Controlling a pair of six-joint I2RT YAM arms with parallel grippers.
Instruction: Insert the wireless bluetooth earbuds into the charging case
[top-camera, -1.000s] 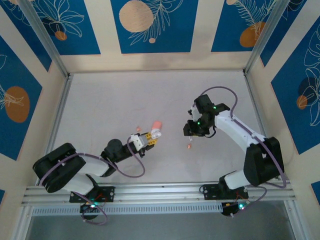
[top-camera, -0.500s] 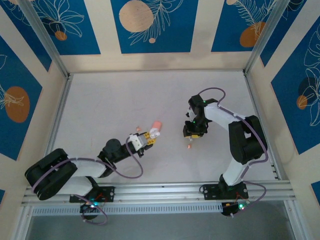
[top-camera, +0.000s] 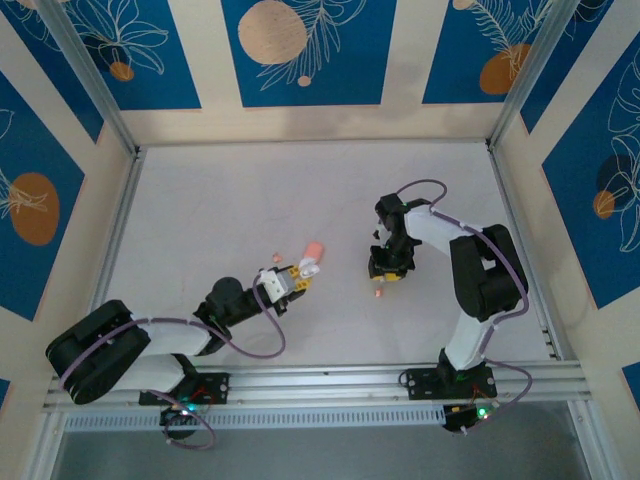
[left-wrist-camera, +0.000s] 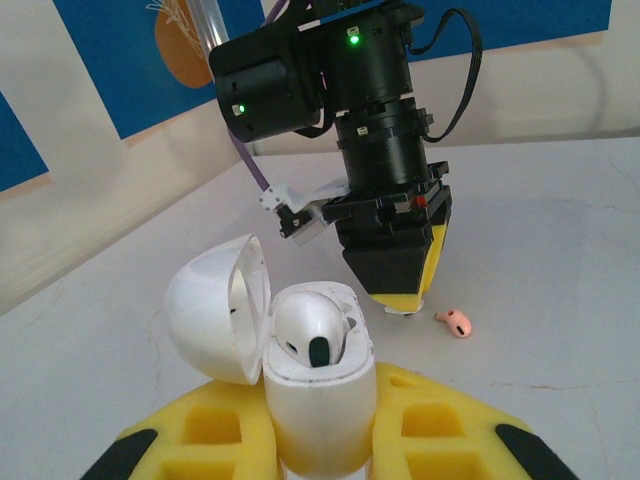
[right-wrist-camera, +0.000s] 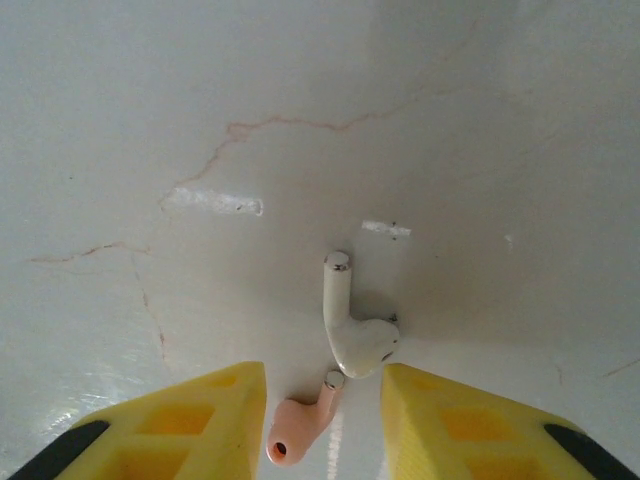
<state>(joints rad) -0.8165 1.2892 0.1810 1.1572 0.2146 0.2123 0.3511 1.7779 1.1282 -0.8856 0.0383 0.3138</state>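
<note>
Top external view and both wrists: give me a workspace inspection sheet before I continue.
Surface: white table, brownish hairline marks.
Job's things: white charging case, lid open, seated white earbud inside; loose white earbud and pink earbud close together on the table; pink rounded piece, perhaps another case, and smaller pink bit beyond.
Clutter: nothing seen.
End effectors: left end effector shut on the case; right end effector open, low over both loose earbuds.
Cables: purple cable looping off each arm.
Surroundings: blue patterned wall panels, aluminium rails.

White table (right-wrist-camera: 300, 120) bears pink earbud (right-wrist-camera: 298, 428), white earbud (right-wrist-camera: 352, 325).
</note>
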